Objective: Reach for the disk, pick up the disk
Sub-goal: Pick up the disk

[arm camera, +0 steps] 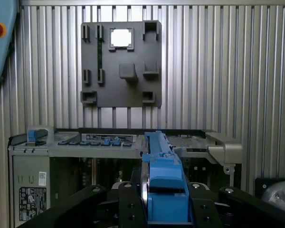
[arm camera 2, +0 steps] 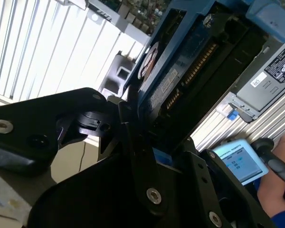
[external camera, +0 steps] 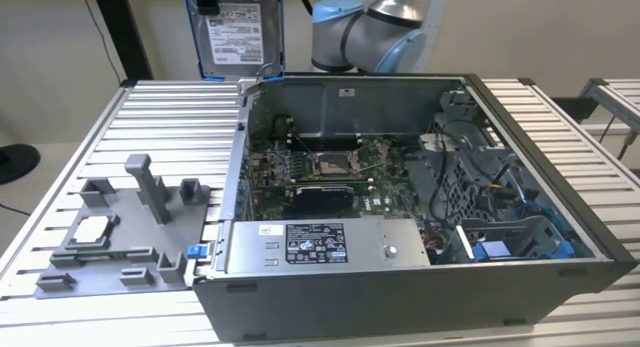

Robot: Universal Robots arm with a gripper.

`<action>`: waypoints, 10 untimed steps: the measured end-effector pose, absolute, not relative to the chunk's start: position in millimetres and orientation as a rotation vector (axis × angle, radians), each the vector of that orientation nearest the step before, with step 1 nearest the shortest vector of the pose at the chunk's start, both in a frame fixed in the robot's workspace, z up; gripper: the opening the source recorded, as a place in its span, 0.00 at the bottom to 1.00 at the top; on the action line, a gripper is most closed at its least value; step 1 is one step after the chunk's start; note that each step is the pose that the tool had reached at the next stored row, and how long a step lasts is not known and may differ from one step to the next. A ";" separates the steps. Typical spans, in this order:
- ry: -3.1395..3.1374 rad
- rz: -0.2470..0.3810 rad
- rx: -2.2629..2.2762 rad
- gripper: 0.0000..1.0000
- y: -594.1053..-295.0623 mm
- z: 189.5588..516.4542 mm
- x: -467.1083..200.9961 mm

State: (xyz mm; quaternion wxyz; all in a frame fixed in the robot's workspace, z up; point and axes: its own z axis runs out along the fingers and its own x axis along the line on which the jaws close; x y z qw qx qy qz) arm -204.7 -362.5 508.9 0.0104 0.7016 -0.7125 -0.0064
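- While the arm hangs over the open computer case [external camera: 400, 302], we find the disk [external camera: 238, 32] held high at the top of the exterior view. It is upright, with its white label facing that camera and its blue bracket framing it, above the far edge of the ribbed table [external camera: 160, 115].
- The gripper [arm camera: 165, 209] is closed on the disk. In the first wrist view, black fingers [arm camera: 130, 204] press against it from both sides, with the bracket's blue edge between them and no gap that we can see.
- In the second wrist view, the disk's dark underside faces us, showing a circuit board and a row of connector pins [arm camera 2: 199, 59].
- Well below, a grey tray [external camera: 110, 276] carrying a small silver chip [external camera: 92, 228] lies on the table, beside the case on the exterior view's left. Both are well apart from the disk.
- We judge the disk to be stiff and dense for its size. Its metal looks smooth enough to slip, and it is likely fragile under a knock.
- We judge the plastic bracket to have a little give, so a firm, even squeeze suits it best.
- The safest hold, we think, is across the solid body and bracket rails, clear of the pins and the bare board.
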 end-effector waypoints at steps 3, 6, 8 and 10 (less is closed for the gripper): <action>-2.224 -0.020 2.190 0.00 -362.4 508.9 -191.2; -2.224 -0.020 2.190 0.00 -362.5 508.9 -177.4; -2.224 -0.020 2.190 0.00 -362.5 508.9 -168.5; -2.224 -0.020 2.189 0.00 -362.4 508.9 -159.7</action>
